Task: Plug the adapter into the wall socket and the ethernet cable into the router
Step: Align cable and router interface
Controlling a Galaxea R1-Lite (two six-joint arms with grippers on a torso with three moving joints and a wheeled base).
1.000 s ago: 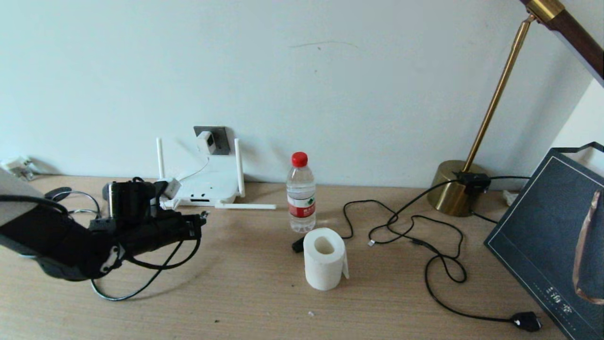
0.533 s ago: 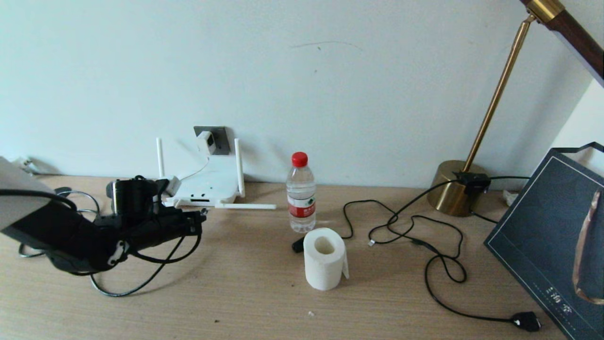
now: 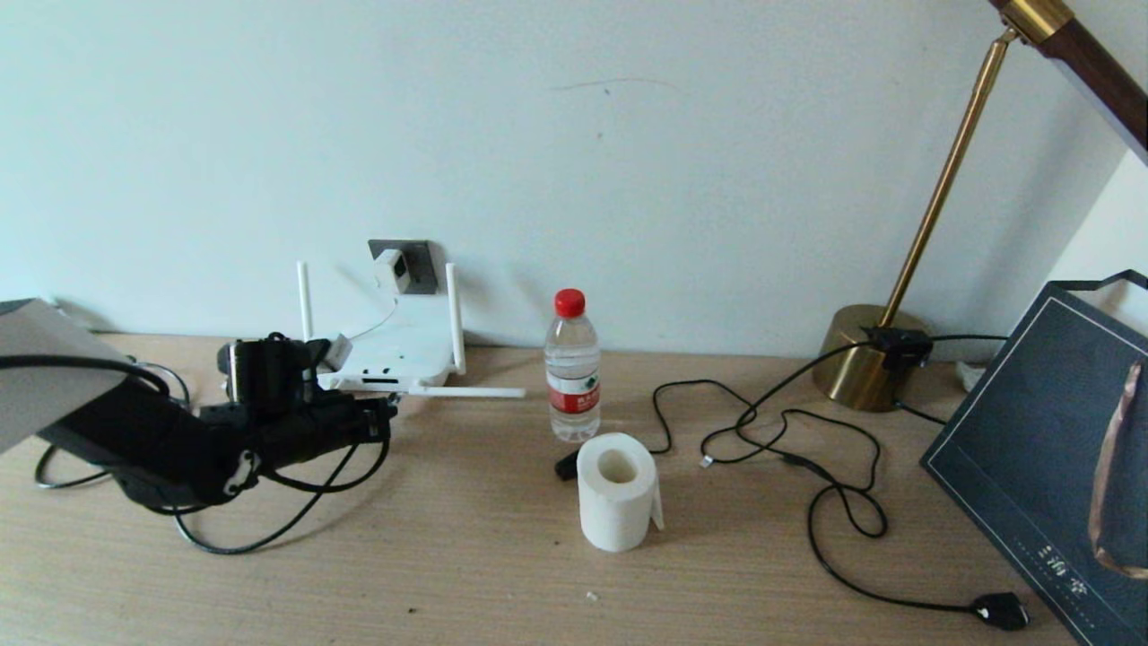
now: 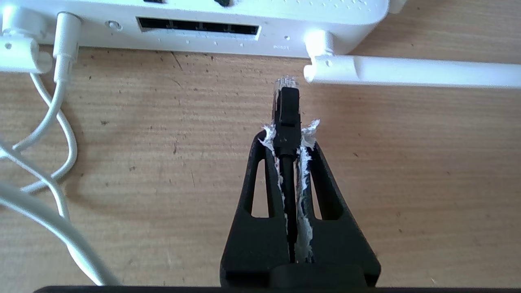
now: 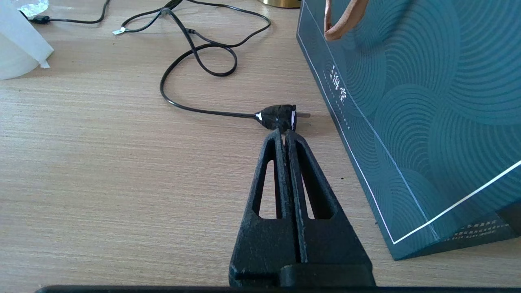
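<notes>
A: Black fingers of the left gripper (image 4: 288,130) are clamped on the ethernet cable (image 4: 287,110), just behind its clear-tipped plug. Frayed white padding lines both fingers. The plug points at the router (image 4: 285,24) and sits just short of its front edge, not touching it.

B: Position relative to the ports?

A: The dark port strip lies along the router's front; in the left wrist view the plug is offset to one side of it, closer to the hinge of the folded-down antenna (image 4: 407,71) that lies flat on the table (image 3: 502,556). From the head view, the left gripper (image 3: 387,414) is low over the table, right in front of the router (image 3: 395,354).

B: Adapter?

A: Already in the wall socket (image 3: 417,260). The adapter (image 3: 392,269) sits on the grey plate above the router, and its thin white cord runs down to the router's front corner (the cord's plug is seated there, per the left wrist view).

B: Right arm?

A: Parked. The right gripper (image 5: 285,134) is fully closed on nothing, hovering over the table near a black two-pin plug (image 5: 279,117) and beside a dark teal paper bag (image 5: 407,122).

B: Other items?

A: Water bottle (image 3: 572,368) with a red cap, toilet roll (image 3: 617,492) in front of it, brass lamp (image 3: 865,363) at the wall, and its black cord looped across the table.
</notes>
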